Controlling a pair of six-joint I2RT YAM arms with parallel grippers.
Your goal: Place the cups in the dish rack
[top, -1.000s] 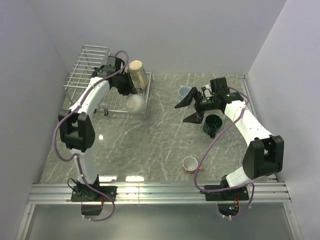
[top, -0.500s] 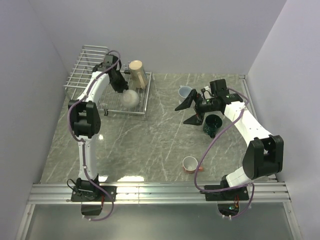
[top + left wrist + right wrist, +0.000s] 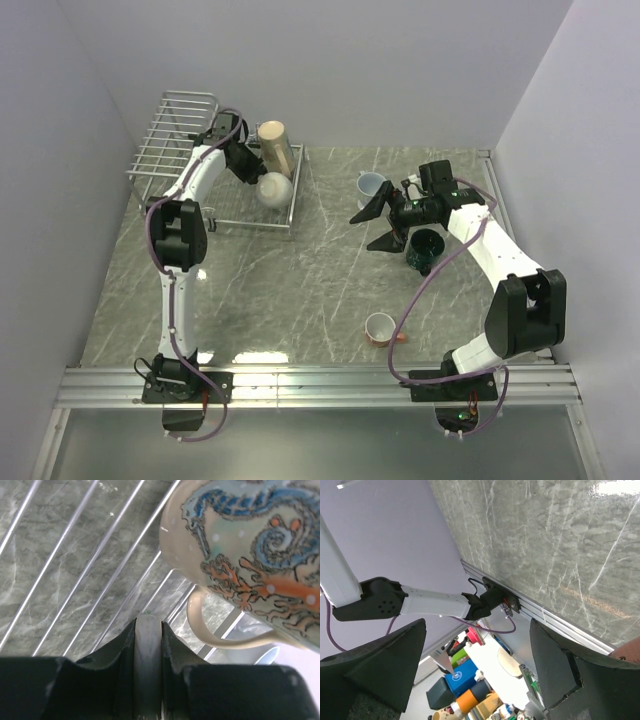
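Observation:
The silver wire dish rack (image 3: pixel 172 128) stands at the far left. A taller beige cup (image 3: pixel 277 144) with a painted seahorse stands in it and fills the left wrist view (image 3: pixel 250 550). My left gripper (image 3: pixel 255 177) is inside the rack, shut on the handle of the cream-white cup (image 3: pixel 273 189). That handle shows between the jaws in the left wrist view (image 3: pixel 148 650). My right gripper (image 3: pixel 372 224) is open and empty, just left of the dark green-black cup (image 3: pixel 427 248). A pale blue cup (image 3: pixel 370 184) stands behind it. The small orange-red cup (image 3: pixel 380 327) sits near the front. The pale green cup is out of view.
The rack's wires (image 3: pixel 75 545) lie over the grey marble table (image 3: pixel 300 290). Walls close in the table on the left, back and right. A metal rail (image 3: pixel 320 385) runs along the near edge. The right wrist view looks past the open gripper (image 3: pixel 475 645) at the table edge and clutter beyond.
My left gripper has carried the cream-white cup further back and right in the rack, up beside the beige cup. The right arm has barely moved.

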